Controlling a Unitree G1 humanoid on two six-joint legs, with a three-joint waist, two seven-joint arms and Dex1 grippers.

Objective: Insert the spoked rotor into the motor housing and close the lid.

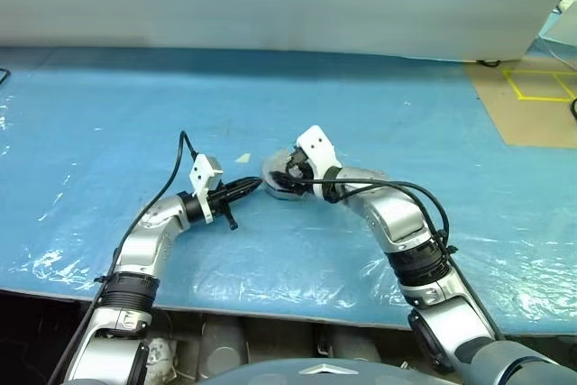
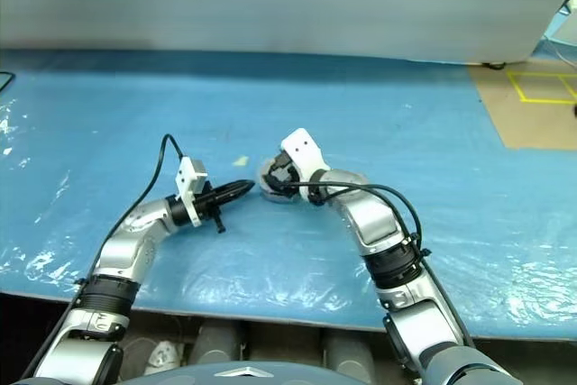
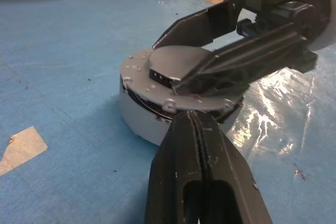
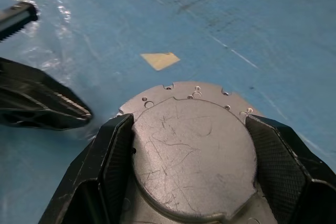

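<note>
With the lid [image 3: 173, 74] sitting tilted on the motor housing [image 3: 142, 121] mid-table, we're at closing. Right gripper [image 4: 189, 156] straddles the lid, fingers wide; left gripper [image 3: 197, 145], pinched shut and empty, sits just left. Next: press the lid flush.

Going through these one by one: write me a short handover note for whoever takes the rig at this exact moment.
Left gripper: shut, holding nothing, its tip right at the rim of the motor housing.
Right gripper: fingers spread wide around the lid, one on each side of its raised centre.
Things: the housing stands on the blue table cover; the lid lies on top of it, tilted, with a dark gap on one side. The rotor cannot be seen under the lid.
Done: lid brought onto the housing.
Left: seat the lid flat, then release. A tan scrap lies beside the housing.
</note>
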